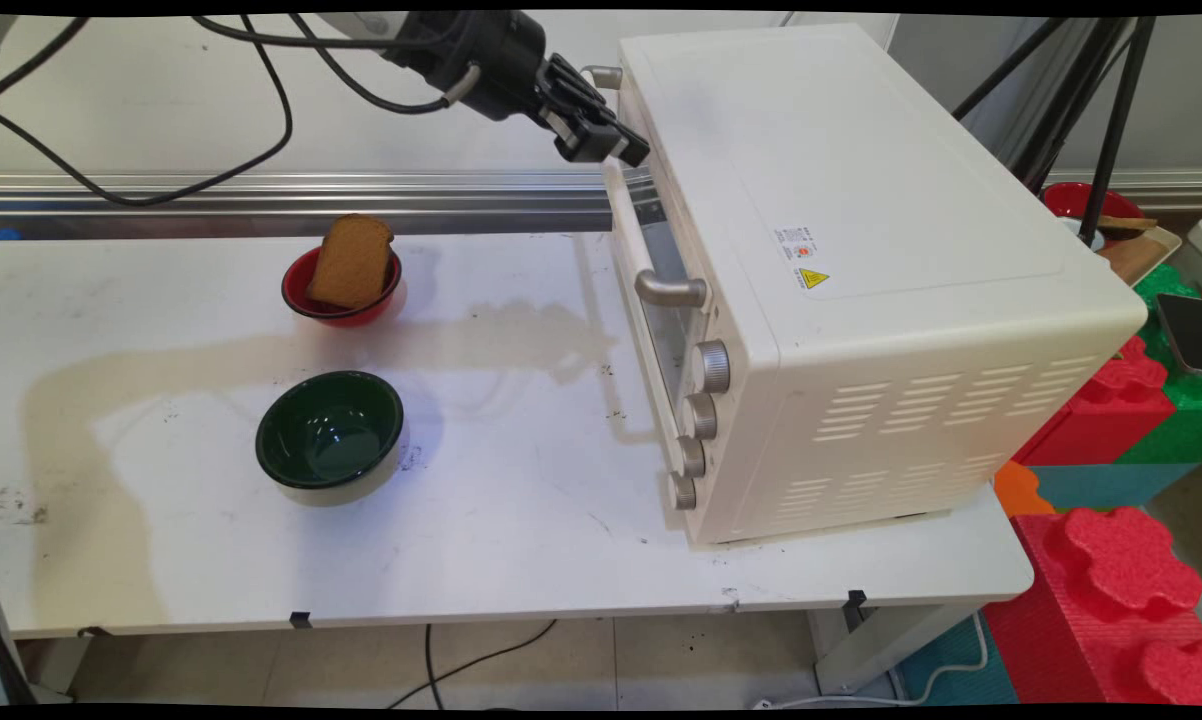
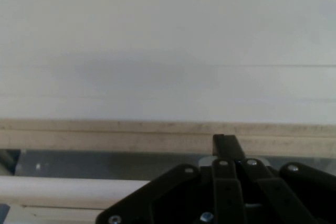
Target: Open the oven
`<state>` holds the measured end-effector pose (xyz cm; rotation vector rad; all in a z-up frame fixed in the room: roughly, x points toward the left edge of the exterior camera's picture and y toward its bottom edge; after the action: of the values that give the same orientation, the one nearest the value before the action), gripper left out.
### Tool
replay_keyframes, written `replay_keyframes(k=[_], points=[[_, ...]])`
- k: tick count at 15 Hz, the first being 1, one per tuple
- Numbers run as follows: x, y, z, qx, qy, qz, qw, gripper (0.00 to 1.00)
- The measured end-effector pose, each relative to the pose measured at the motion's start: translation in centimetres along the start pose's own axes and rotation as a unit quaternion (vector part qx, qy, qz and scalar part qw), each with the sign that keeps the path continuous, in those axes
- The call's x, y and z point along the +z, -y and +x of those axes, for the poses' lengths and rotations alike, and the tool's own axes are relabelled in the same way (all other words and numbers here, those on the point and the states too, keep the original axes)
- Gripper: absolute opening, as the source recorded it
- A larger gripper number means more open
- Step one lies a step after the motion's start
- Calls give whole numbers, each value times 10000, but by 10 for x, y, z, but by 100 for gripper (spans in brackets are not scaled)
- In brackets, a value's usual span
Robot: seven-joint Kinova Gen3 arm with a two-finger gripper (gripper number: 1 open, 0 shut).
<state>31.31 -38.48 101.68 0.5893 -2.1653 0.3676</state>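
Bowl (image 1: pixel 329 436), dark green, sits nearest on the tabletop (image 1: pixel 521 520); beyond it a red bowl (image 1: pixel 342 290) holds a bread slice (image 1: pixel 351 262). Farthest, the gripper (image 1: pixel 606 140) presses its jaws together against the cream oven's (image 1: pixel 861 280) door top.

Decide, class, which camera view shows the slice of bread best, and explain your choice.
The main view. There the slice of bread stands tilted in the red bowl, left of the oven. The hand view shows none of it, only the oven's pale surface close up above the gripper.
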Motion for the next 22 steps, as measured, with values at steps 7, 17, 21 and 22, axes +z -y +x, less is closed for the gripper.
replay_keyframes(k=[7, 17, 21, 22], points=[[16, -3, -7, -92, 109, -57, 9999, 0], [22, -10, -31, -145, 317, -126, 9993, 0], [12, -13, -45, -142, 440, -138, 9988, 0], [10, -13, -48, -132, 472, -150, 9987, 0]])
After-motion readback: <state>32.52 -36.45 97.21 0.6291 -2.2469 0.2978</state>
